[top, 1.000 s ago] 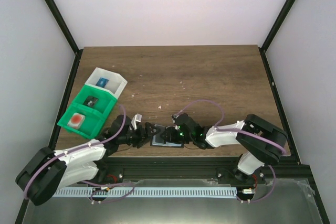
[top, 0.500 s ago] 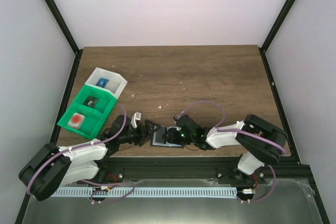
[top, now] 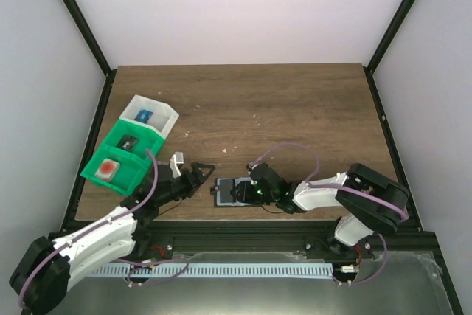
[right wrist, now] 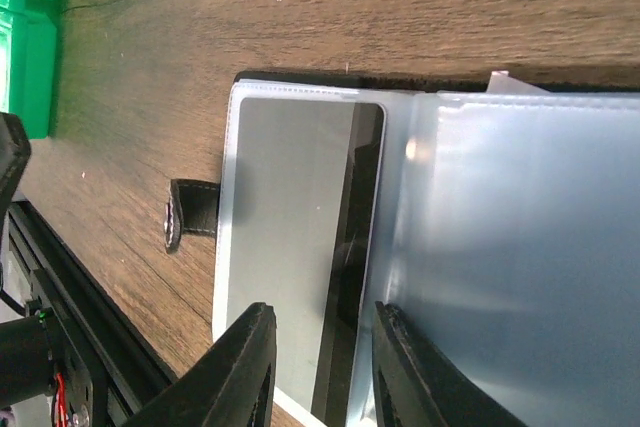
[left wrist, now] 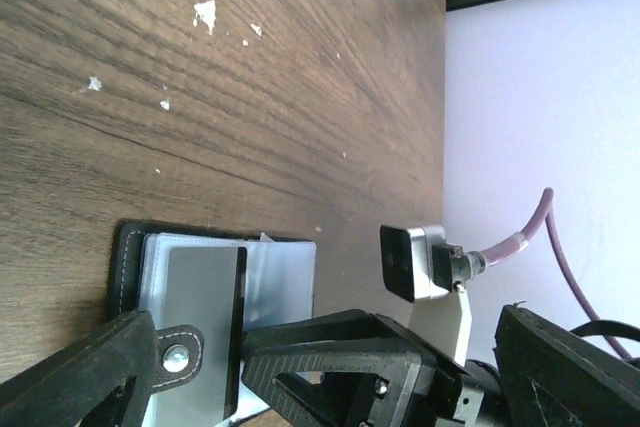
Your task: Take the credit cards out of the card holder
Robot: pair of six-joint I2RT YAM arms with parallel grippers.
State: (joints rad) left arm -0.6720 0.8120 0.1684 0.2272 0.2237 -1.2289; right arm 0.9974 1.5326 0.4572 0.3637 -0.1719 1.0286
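Brown wood-grain table (top: 295,108) runs out to pale walls, and the card holder (top: 226,192) lies open and flat near its front edge. A grey credit card (right wrist: 290,217) sits in one of its clear pockets. My right gripper (right wrist: 315,352) rests on the holder, fingers narrowly parted astride the pocket's dark edge; whether they pinch anything I cannot tell. My left gripper (top: 202,178) hangs wide open just left of the holder, holding nothing. Green and white bins (top: 129,149) stand farther left.

Matt wood-grain table (top: 295,108), glossy clear plastic sleeves (right wrist: 520,227) in the stitched black card holder (top: 223,191)
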